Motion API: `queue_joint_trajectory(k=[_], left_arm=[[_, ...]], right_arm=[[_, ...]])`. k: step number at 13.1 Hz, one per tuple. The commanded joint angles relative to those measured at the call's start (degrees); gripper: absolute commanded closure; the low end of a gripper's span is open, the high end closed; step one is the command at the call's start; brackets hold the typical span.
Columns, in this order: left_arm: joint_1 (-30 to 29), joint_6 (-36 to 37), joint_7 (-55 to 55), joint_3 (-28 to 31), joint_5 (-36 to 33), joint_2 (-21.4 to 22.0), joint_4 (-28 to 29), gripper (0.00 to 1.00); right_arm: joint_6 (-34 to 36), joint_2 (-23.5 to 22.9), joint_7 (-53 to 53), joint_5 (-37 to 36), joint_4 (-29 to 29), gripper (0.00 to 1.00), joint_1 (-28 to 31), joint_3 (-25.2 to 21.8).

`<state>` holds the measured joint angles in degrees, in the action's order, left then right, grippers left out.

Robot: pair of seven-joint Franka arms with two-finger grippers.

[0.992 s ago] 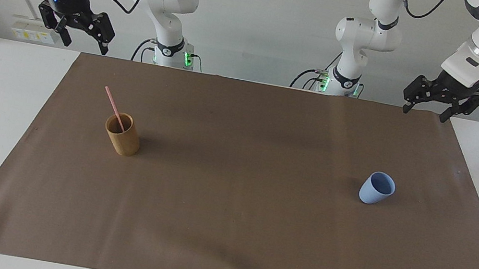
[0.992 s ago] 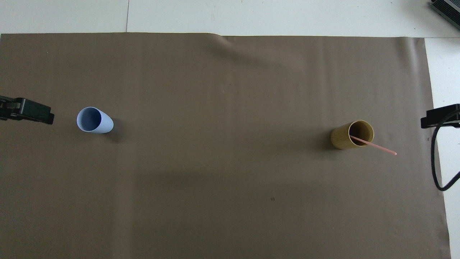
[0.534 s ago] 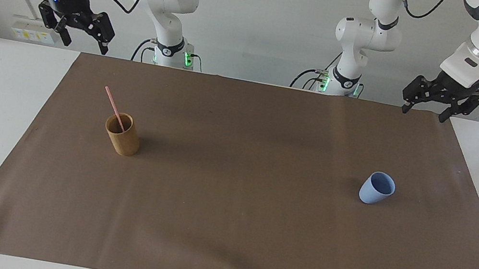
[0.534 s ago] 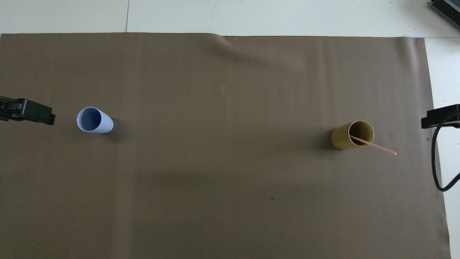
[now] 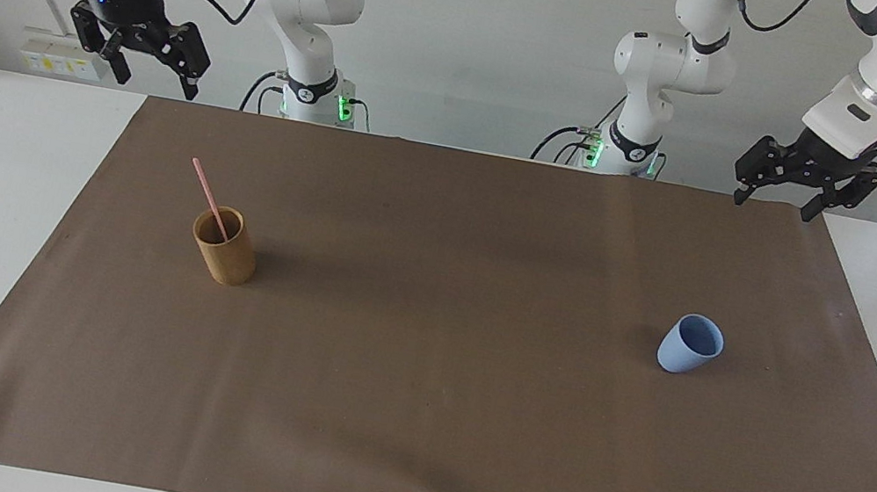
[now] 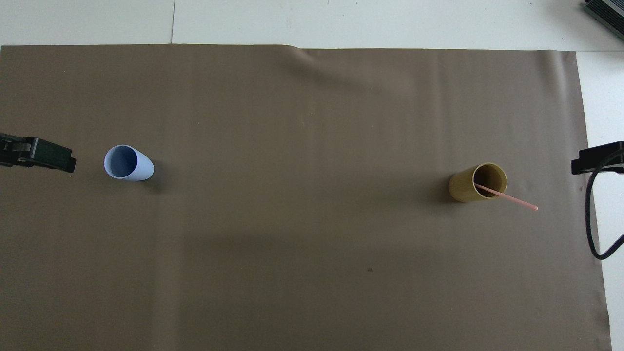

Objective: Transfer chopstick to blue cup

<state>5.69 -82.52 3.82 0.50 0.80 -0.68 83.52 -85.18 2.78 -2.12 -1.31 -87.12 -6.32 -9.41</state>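
Facing view, read across from the right arm's end of the table.

Right gripper [image 5: 152, 69]: raised over the mat's right-arm end, fingers apart, holding nothing. No visible shift over the last second; it waits.

Tan cup [image 5: 225, 247]: upright on the brown mat [image 5: 409, 419], toward the right arm's end. The chopstick [image 5: 208, 196] stands in it, leaning, its upper end sticking out over the rim toward the right arm's side (thin, pale pink, untouched).

Blue cup [image 5: 689, 345]: upright and empty, well apart from the tan cup, toward the left arm's end.

Left gripper [image 5: 772, 193]: also raised over the mat's left-arm end, fingers apart, empty. It has crept slightly toward the table's middle over the past second; the only change in the scene.

Judgement: transfer not begun. The drift brings no gripper near the chopstick, which sits on the right arm's side, so the pick likely falls to that arm.
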Motion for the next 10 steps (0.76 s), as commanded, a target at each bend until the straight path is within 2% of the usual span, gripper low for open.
queue_joint_trajectory(k=[1,10], left_arm=[[0.37,-0.98,-0.83,0.12,-0.36,1.56,2.0,0.0],[0.37,-1.06,-0.04,0.12,-0.27,1.65,2.35,0.0]], right_arm=[[0.28,1.44,0.98,0.43,-1.57,0.0,0.7,0.27],[0.37,1.53,0.98,0.43,-1.65,0.0,0.43,0.27]])
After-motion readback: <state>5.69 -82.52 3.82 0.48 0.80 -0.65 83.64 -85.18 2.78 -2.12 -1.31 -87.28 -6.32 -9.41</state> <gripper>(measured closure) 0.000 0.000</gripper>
